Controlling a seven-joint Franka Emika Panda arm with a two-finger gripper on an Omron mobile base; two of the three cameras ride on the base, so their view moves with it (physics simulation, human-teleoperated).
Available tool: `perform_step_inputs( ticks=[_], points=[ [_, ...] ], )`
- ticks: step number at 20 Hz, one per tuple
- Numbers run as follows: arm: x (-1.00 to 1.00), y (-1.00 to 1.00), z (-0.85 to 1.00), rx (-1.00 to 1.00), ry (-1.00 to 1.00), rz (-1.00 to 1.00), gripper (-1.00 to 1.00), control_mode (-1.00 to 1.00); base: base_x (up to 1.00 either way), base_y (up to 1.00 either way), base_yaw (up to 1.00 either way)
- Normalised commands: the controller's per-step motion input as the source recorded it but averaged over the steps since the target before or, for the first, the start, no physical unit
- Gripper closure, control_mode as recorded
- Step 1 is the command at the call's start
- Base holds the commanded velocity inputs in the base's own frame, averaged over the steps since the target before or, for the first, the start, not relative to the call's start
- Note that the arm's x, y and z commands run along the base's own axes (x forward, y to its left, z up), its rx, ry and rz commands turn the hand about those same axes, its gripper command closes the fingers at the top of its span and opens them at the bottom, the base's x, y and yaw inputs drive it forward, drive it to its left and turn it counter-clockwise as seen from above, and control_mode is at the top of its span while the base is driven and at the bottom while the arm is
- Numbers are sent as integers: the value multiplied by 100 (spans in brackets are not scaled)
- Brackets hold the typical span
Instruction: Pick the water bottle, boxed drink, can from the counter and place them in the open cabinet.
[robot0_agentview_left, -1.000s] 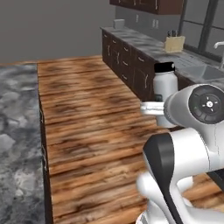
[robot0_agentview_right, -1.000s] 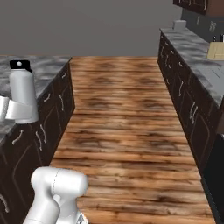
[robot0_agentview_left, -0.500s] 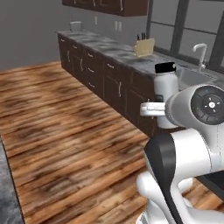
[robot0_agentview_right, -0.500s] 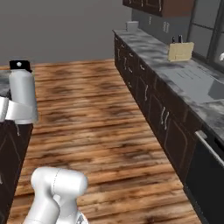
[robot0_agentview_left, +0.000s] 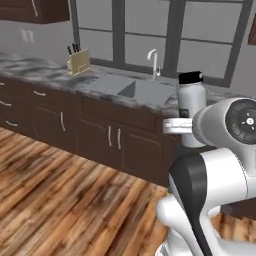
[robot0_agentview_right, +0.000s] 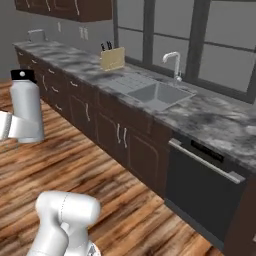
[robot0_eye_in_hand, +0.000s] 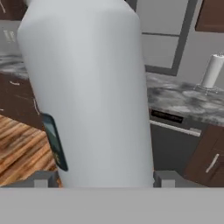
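while the base faces a long counter (robot0_agentview_right: 210, 117) of grey marbled stone, we see our gripper (robot0_eye_in_hand: 104, 181) spread wide around the water bottle (robot0_eye_in_hand: 89, 94), one finger pad on each side of its lower body, so the bottle is clamped and carried in the air. in the left base view the bottle (robot0_agentview_left: 191, 111) stands upright just ahead of the white wrist, black cap on top, its long axis vertical; in the right base view it (robot0_agentview_right: 26, 107) shows at the left edge, again upright, with the floor well below it. in the hand view the pale cylinder rises from between the fingers toward the top of the frame, and a dark label shows low on its left side.

beyond the bottle we find a steel sink (robot0_agentview_right: 157, 93) set into the counter with a curved faucet (robot0_agentview_right: 173, 62) behind it, and a knife block (robot0_agentview_right: 112, 58) further left along the same top. a dishwasher front (robot0_agentview_right: 202, 187) with a long silver handle sits under the counter to the right of the sink. a white paper towel roll (robot0_eye_in_hand: 211, 71) stands on the counter at the right of the hand view. dark lower cabinets (robot0_agentview_left: 110, 142) with silver handles run beneath, and large windows (robot0_agentview_right: 220, 35) fill the wall behind. the wooden floor (robot0_agentview_left: 65, 210) lies between the base and the cabinets.
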Motion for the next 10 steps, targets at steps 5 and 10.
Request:
perform_step_inputs(
  ticks=[5, 10],
  points=[
    [0, 0, 0, 0, 0, 0, 100, 100, 77, 60, -80],
    [0, 0, 0, 0, 0, 0, 100, 100, 100, 36, -43]
  ],
)
